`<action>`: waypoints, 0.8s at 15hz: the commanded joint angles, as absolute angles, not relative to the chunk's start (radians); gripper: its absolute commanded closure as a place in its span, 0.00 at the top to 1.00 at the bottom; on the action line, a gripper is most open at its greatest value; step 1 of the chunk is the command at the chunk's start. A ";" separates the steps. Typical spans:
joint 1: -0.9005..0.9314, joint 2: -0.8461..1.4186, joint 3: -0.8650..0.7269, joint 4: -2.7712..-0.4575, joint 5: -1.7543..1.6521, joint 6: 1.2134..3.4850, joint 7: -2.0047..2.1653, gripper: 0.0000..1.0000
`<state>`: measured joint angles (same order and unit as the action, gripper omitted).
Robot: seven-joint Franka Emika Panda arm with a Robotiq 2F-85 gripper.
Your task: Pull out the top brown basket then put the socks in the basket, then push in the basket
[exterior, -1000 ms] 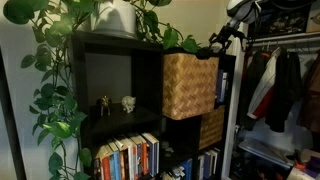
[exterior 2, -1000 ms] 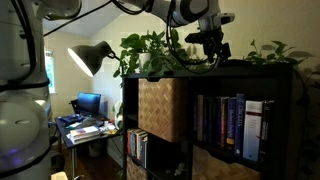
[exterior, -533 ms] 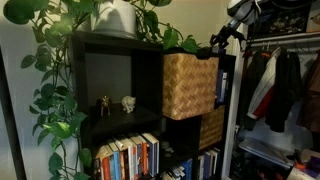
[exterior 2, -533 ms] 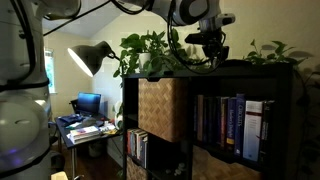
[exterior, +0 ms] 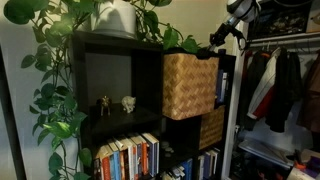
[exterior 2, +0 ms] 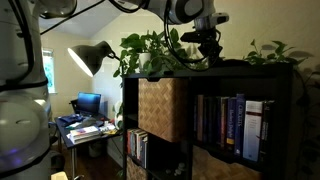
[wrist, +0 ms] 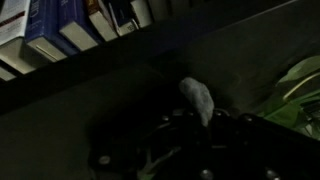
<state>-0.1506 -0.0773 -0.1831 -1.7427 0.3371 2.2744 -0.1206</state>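
- The robot's gripper (exterior 2: 208, 50) hangs just over the top of the dark bookshelf (exterior: 120, 45), beside the trailing plant (exterior 2: 150, 48), probably because the socks lie up there.
- In the dim wrist view a pale sock (wrist: 197, 98) lies by the fingers. Whether the jaws grip it cannot be told.
- The top brown basket (exterior: 188, 85) juts out of its cubby, apparently drawn forward to receive the sock.

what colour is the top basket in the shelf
Light tan woven wicker; the top brown basket shows best in an exterior view.
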 commanded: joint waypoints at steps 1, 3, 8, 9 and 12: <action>-0.127 -0.150 -0.162 -1.775 0.321 2.251 -0.175 0.09; -0.113 -0.162 -0.152 -1.770 0.343 2.241 -0.211 0.10; -0.066 -0.185 -0.137 -1.775 0.381 2.183 -0.306 0.08; -0.057 -0.188 -0.136 -1.776 0.391 2.163 -0.327 0.08; -0.031 -0.189 -0.129 -1.773 0.421 2.098 -0.393 0.09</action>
